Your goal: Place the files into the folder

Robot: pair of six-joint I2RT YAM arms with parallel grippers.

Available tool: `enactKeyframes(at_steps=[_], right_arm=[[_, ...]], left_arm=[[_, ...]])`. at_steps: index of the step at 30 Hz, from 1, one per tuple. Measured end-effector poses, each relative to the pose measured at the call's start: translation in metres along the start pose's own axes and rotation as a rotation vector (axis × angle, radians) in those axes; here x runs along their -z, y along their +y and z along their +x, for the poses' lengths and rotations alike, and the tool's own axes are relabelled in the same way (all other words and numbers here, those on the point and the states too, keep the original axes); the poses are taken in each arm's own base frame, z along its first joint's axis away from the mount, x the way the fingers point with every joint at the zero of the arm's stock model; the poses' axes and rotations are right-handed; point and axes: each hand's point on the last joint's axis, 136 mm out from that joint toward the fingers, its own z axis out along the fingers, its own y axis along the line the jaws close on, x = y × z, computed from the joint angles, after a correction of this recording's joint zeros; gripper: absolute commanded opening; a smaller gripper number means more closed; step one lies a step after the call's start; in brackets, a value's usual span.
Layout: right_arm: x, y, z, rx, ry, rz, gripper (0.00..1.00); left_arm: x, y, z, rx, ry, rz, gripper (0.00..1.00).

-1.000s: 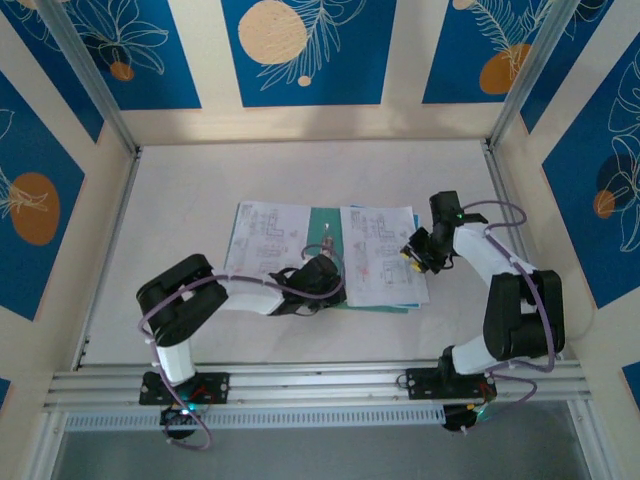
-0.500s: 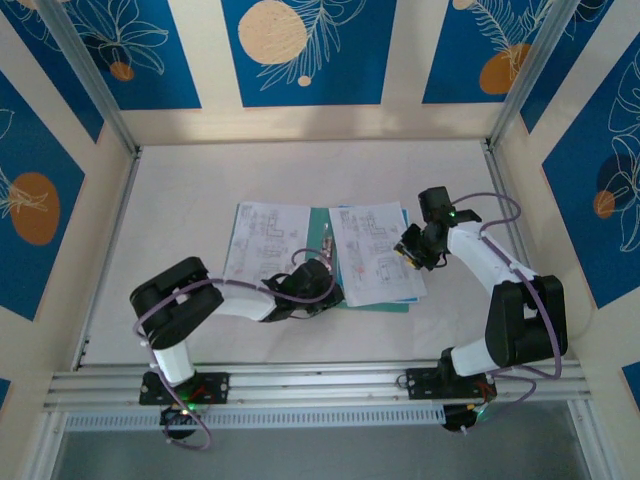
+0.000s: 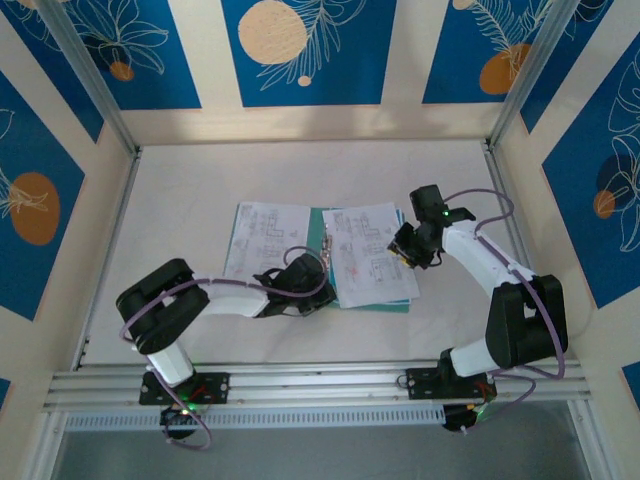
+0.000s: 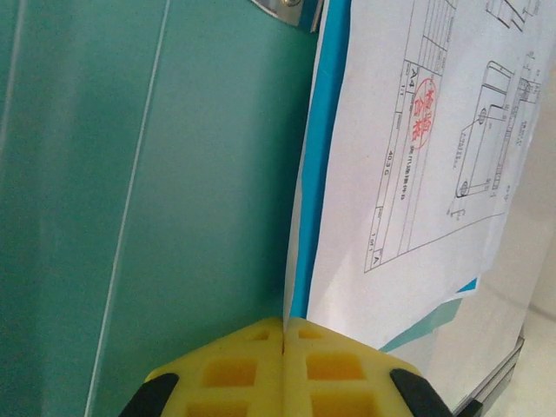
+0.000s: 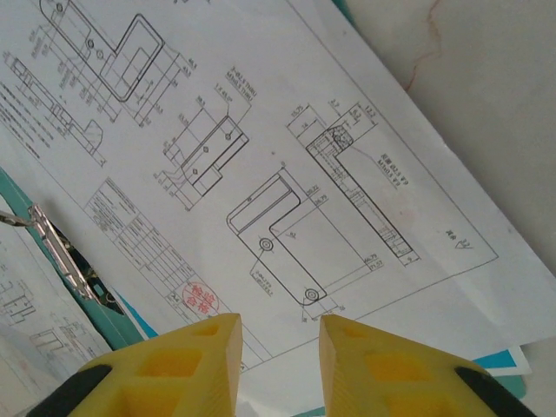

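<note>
Enclosure: walls (image 3: 310,50) of cream board set with blue panels, printed with white leaf outlines and peach or orange discs; bare aluminium posts (image 3: 90,80) stand at the back corners.

Surface: table (image 3: 200,190), off-white and matt, with a faint reddish vein beside the paper in the right wrist view; a slotted aluminium rail (image 3: 320,380) runs along the near edge and carries both arm bases.

Folder (image 3: 320,225): teal-green card, lying open and flat near the middle of the table; a metal binder clip (image 5: 61,252) sits at the spine.

Files (image 3: 372,255): white sheets of black engineering drawings, spread on the folder's right leaf and skewed so that teal shows at the near right corner; another printed sheet (image 3: 265,240) covers the left leaf; a red stamp (image 4: 423,109) is printed by the title block.

Light-blue sheet (image 4: 326,130): under the white sheets on the right leaf, showing as a narrow strip along their inner edge.

Left gripper (image 4: 284,326): yellow pads pressed together, low over the teal card just beside the spine; the paper edge runs down to their seam, and whether it is pinched I cannot tell.

Right gripper (image 5: 278,334): yellow pads parted with nothing between them, at the outer edge of the right-hand sheets, pointing across the drawings.
</note>
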Motion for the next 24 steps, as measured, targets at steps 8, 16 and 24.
enactKeyframes(at_steps=[8,16,24], right_arm=[[-0.009,0.006,0.003,-0.004,0.015,-0.01,0.31],[-0.055,-0.005,0.023,-0.059,0.119,0.011,0.31],[-0.078,-0.006,0.042,-0.092,0.181,0.028,0.31]], left_arm=[[0.0,0.006,0.001,0.02,0.002,-0.007,0.0],[0.0,0.008,0.002,0.023,0.0,-0.003,0.06],[0.0,0.006,0.001,0.028,-0.005,0.01,0.29]])
